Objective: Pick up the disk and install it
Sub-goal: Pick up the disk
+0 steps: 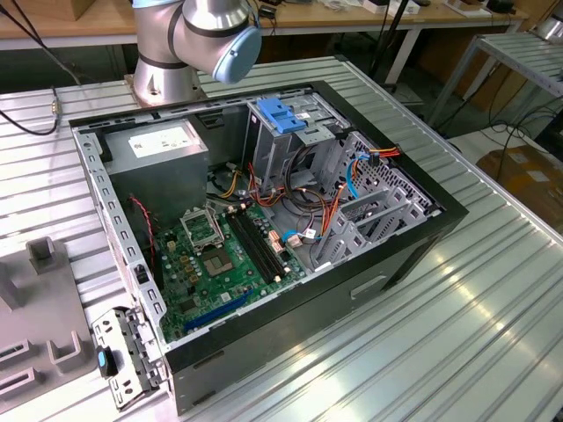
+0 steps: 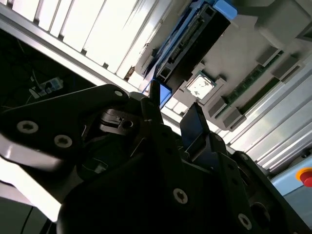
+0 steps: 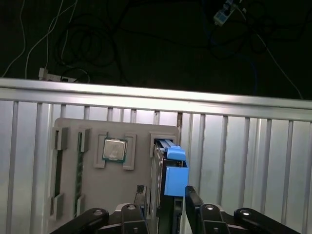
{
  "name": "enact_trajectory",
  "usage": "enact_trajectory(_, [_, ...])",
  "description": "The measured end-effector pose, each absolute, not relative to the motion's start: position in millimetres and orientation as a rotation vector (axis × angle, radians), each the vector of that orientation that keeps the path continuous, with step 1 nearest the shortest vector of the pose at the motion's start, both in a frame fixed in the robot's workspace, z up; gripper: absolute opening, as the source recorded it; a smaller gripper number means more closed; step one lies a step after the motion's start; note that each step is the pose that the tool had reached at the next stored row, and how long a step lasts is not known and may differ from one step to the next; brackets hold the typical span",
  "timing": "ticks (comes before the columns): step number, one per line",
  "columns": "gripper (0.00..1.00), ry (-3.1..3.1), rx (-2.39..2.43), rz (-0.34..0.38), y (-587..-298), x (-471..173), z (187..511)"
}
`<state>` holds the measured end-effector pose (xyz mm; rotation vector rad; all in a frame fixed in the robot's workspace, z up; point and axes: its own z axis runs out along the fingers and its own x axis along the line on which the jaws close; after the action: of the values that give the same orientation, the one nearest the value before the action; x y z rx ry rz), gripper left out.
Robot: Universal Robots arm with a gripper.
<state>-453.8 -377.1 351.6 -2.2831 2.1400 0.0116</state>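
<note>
— Where are we?
— Picking: our gripper hangs, fingers apart, over the disk standing on edge in the grey fixture, lower middle of the first wrist view.
— Next?
— We judge it calls for closing squarely on its faces.

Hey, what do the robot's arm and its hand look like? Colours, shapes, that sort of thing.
The arm is made of rounded silver-grey metal segments, with a round light blue cap on one joint and a round flanged base standing on the ribbed metal table. In the first wrist view, the hand is matte black, built of angular linked plates studded with round silver screw heads.
</note>
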Motion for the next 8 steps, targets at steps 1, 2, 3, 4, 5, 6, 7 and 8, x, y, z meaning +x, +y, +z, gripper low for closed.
enact_trajectory(1, [0.45, 2.140, -2.282, 0.013, -377.0, -453.9, 351.4])
enact_trajectory(2, [0.45, 2.139, -2.281, 0.015, -377.0, -453.9, 351.1])
enact_trajectory(3, [0.45, 2.139, -2.281, 0.015, -376.9, -453.9, 351.0])
enact_trajectory(4, [0.45, 2.139, -2.281, 0.015, -377.0, -453.8, 351.0])
enact_trajectory(5, [0.45, 2.139, -2.280, 0.015, -377.1, -453.8, 350.6])
enact_trajectory(6, [0.45, 2.145, -2.274, 0.015, -377.1, -453.9, 349.7])
enact_trajectory(7, [0.45, 2.158, -2.263, 0.015, -377.1, -454.0, 348.6])
enact_trajectory(8, [0.45, 2.170, -2.252, 0.015, -377.1, -454.1, 347.0])
